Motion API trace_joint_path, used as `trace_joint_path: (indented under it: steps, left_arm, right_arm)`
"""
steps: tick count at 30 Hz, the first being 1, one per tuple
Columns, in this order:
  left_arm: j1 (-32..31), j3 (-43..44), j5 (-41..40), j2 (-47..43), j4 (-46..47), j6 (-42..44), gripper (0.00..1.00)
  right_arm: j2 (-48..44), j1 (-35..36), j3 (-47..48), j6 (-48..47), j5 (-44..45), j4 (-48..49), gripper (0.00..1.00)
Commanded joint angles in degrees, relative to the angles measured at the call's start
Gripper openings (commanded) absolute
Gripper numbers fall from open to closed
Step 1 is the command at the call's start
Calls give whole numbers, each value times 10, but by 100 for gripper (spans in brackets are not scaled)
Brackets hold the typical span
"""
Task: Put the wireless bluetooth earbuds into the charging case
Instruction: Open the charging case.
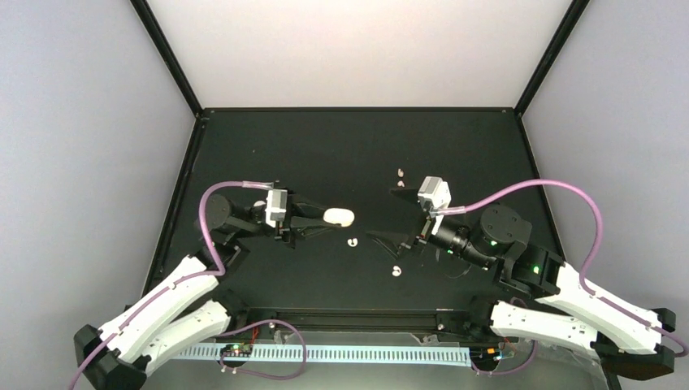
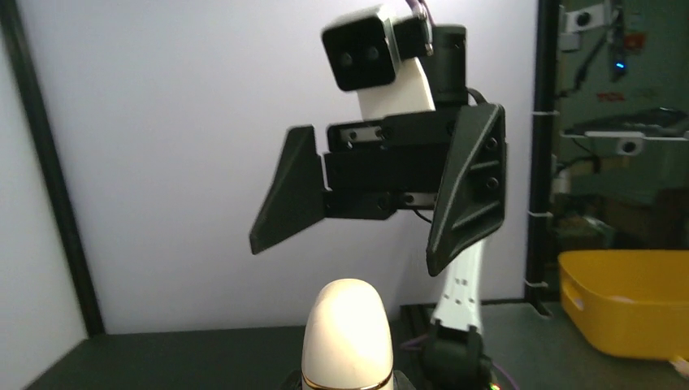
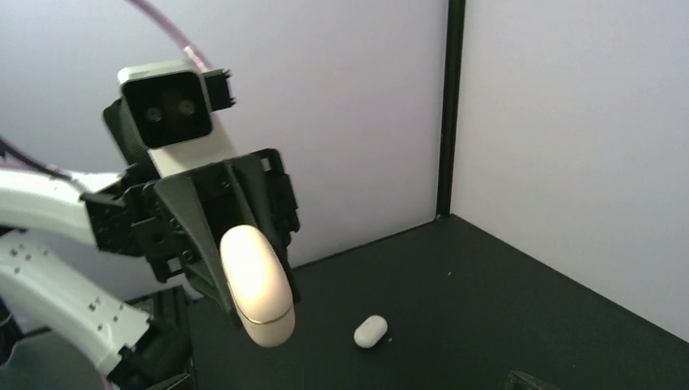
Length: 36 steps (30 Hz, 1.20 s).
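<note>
My left gripper (image 1: pixel 325 218) is shut on a cream oval charging case (image 1: pixel 338 216) with a gold seam, lid closed, and holds it out over the black table. The case fills the bottom of the left wrist view (image 2: pixel 348 337) and shows in the right wrist view (image 3: pixel 253 284). My right gripper (image 1: pixel 380 213) is open and empty, facing the case from the right with a gap between them (image 2: pixel 345 258). Tiny white earbuds lie on the table: one (image 1: pixel 352 241) below the case, one (image 1: pixel 396 271) nearer the front, one (image 1: pixel 400 172) behind the right gripper.
A small white oval pod (image 3: pixel 370 331) lies on the table between the two grippers. Black frame posts (image 3: pixel 448 106) and white walls bound the table. A yellow bin (image 2: pixel 626 301) stands outside the cell.
</note>
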Motion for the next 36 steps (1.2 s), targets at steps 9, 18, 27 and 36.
trace_joint_path:
  steps: [9, 18, 27, 36]
  left_arm:
    - [-1, 9, 131, 77, 48, -36, 2]
    - [-6, 2, 106, 51, -24, 37, 2]
    - [-10, 4, 88, 46, -50, 62, 1]
    - [-13, 5, 88, 45, -59, 67, 1]
  right_arm:
    - [43, -2, 14, -47, -43, -73, 95]
    - [59, -2, 7, -44, -16, -27, 91]
    - [61, -3, 3, -43, -37, -5, 91]
    - [69, -2, 6, -46, -36, -6, 91]
